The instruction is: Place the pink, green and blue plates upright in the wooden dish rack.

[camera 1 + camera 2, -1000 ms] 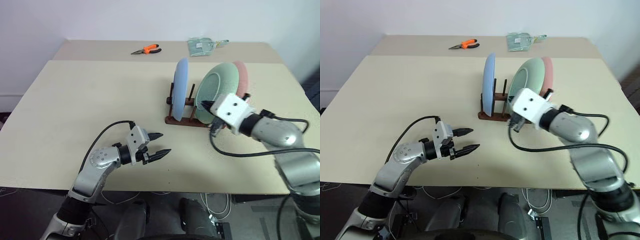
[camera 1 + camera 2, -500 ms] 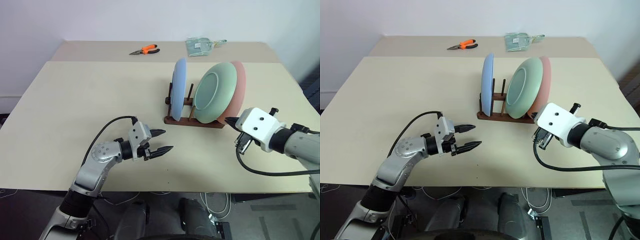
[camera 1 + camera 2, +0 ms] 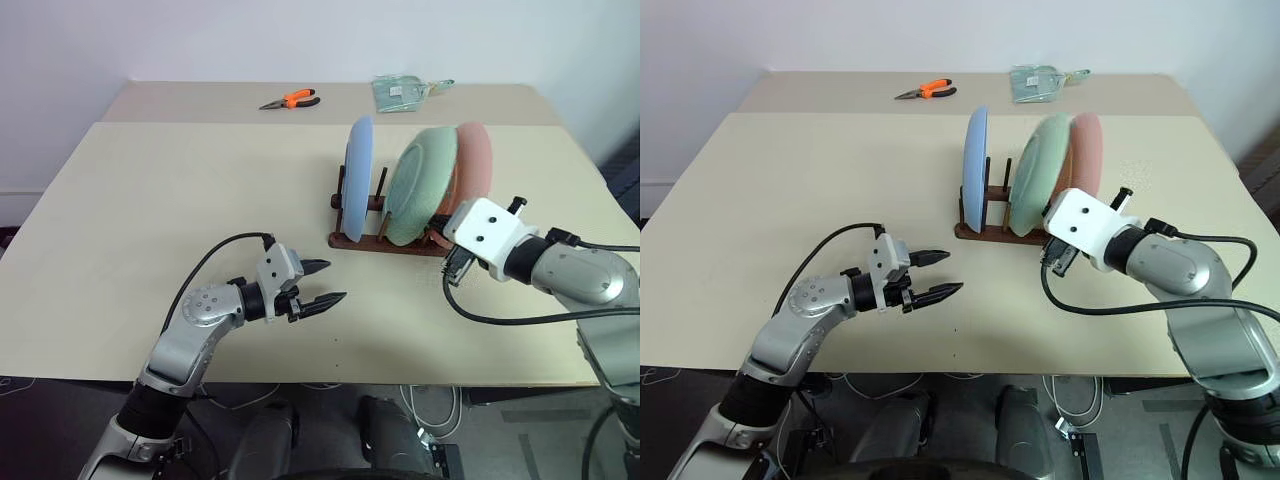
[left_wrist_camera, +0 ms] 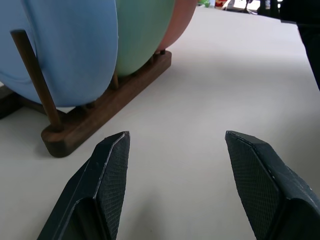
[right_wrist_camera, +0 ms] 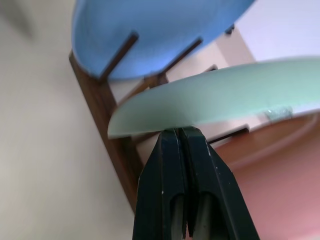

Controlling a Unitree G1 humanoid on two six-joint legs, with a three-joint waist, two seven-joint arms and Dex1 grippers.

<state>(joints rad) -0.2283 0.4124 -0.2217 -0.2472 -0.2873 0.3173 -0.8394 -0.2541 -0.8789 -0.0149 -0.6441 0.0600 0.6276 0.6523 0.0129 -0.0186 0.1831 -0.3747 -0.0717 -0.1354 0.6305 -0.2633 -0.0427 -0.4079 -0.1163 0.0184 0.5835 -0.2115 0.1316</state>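
Head views: blue plate (image 3: 359, 178), green plate (image 3: 421, 186) and pink plate (image 3: 476, 160) all stand in the wooden dish rack (image 3: 372, 240) on the table (image 3: 180, 190). Half a second ago the green plate leaned back, face showing, against the pink; now it stands closer to upright. The right gripper (image 5: 181, 134), then clear of the rack, is back at the green plate's lower edge. Judgement: straightening nudge, placement essentially done. Orange pliers (image 3: 292, 99) lie far back, untouched.

Left wrist view: left gripper (image 4: 176, 150) hangs over bare table near the rack's end, fingers wide apart, empty, unmoved.

Right wrist view: fingers closed together, holding nothing, tips against the green rim; blue plate beyond.
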